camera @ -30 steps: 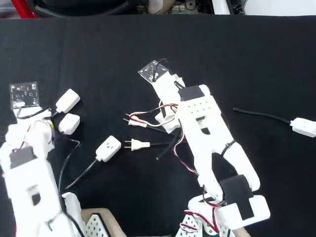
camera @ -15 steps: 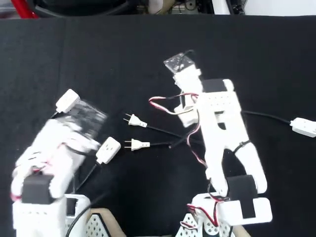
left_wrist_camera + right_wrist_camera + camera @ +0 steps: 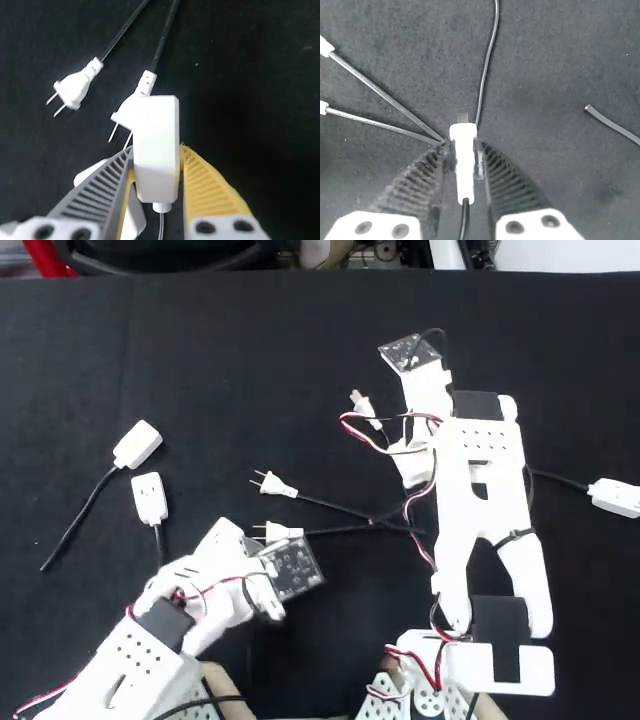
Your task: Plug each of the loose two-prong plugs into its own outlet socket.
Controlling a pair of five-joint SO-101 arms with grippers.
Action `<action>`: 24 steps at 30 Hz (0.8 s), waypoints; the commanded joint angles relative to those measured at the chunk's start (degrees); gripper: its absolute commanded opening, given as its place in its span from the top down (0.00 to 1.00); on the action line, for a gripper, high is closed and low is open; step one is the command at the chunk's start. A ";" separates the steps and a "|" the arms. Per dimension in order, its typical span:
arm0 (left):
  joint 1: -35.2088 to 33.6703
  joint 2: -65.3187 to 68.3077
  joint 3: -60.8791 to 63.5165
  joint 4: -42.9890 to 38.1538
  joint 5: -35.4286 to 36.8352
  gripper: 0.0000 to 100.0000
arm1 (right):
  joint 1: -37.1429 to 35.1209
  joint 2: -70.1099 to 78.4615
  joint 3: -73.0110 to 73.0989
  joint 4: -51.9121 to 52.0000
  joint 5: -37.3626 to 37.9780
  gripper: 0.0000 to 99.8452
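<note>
Black bench, cords strewn.
Left gripper pinches socket, likely to steady it; right gripper pinches plug, likely for insertion.

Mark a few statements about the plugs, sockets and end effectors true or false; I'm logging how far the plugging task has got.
1. The right end effector holds a white plug. True.
2. The left end effector has only a black cable between its fingers. False: a white outlet socket sits between them.
3. Two plugs lie unplugged on the black table: the upper plug and the lower plug. True.
4. Both sockets at the table's left side have plugs in them. False: the left-edge socket and the neighbour socket each have no plug inserted.
</note>
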 commanded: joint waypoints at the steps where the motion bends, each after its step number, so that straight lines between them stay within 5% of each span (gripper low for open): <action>1: -0.31 -0.35 3.74 -9.14 0.62 0.89 | 0.44 -0.40 -3.12 0.18 0.44 0.99; 8: -3.74 -0.35 5.23 -12.75 7.91 0.78 | 0.44 -0.22 -2.77 -0.97 0.44 0.99; 15: -3.03 -0.35 -7.34 6.33 10.20 0.78 | 0.44 -0.22 -2.77 -0.97 0.53 0.99; 19: 5.23 -0.35 -8.57 14.77 11.69 0.78 | 0.44 -0.22 -2.77 -0.97 0.53 0.99; 24: 11.30 -0.35 -6.29 14.33 12.66 0.78 | 0.44 -0.22 -2.77 -0.97 0.53 0.99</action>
